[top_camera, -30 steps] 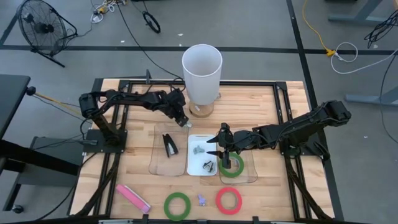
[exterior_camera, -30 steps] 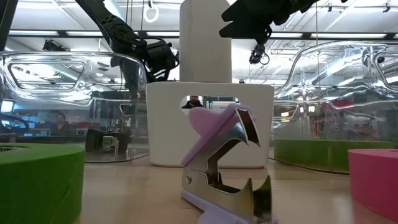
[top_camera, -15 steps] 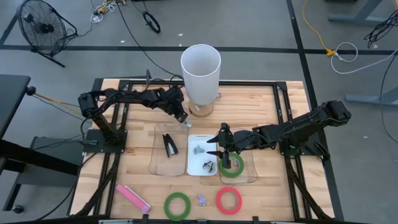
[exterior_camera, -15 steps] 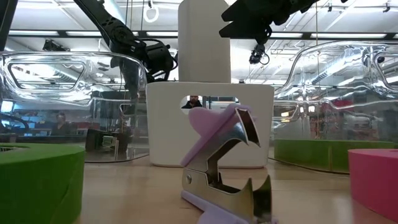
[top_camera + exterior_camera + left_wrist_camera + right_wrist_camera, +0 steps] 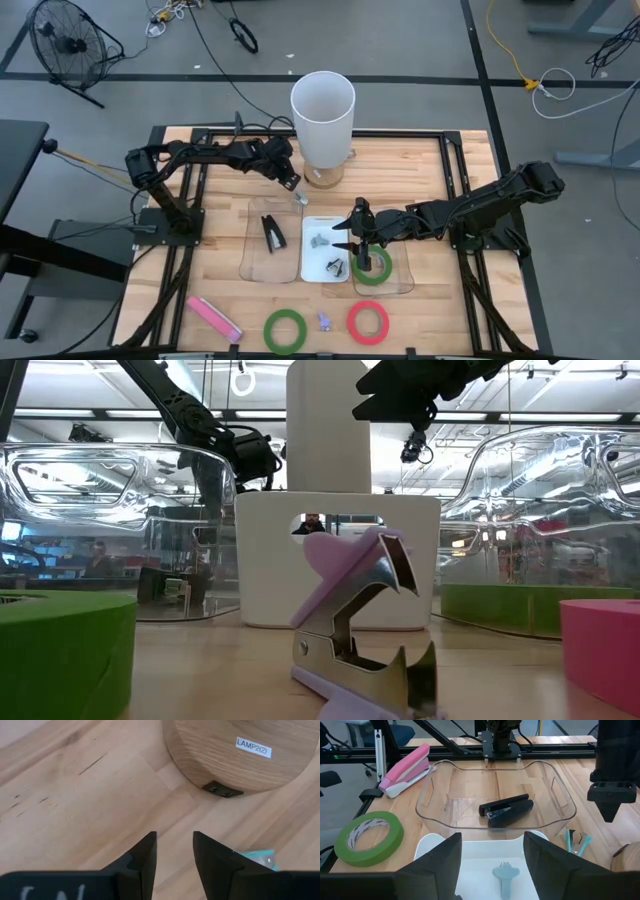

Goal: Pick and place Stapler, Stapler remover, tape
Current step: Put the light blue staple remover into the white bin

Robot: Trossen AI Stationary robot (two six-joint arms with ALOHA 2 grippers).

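Note:
A black stapler (image 5: pixel 272 233) lies in the left clear tray (image 5: pixel 250 262). One green tape ring (image 5: pixel 371 266) lies in the right clear tray. Another green ring (image 5: pixel 285 330), a red ring (image 5: pixel 368 321), a purple staple remover (image 5: pixel 324 321) and a pink stapler (image 5: pixel 213 318) rest on the table's near part. A teal staple remover (image 5: pixel 302 199) lies by the lamp base. My left gripper (image 5: pixel 292 186) hovers open over bare wood beside the lamp base (image 5: pixel 235 750). My right gripper (image 5: pixel 350 237) hangs open above the white tray (image 5: pixel 312 268).
A tall white lamp (image 5: pixel 323 115) on a round wooden base stands at the far middle, close to my left gripper. The white tray holds small staple removers (image 5: pixel 504 871). Black frame rails run along the table's edges. Free wood lies left of the clear tray.
My left gripper has drawn back a little toward the table's far side, away from the teal staple remover. My right arm has stayed still.

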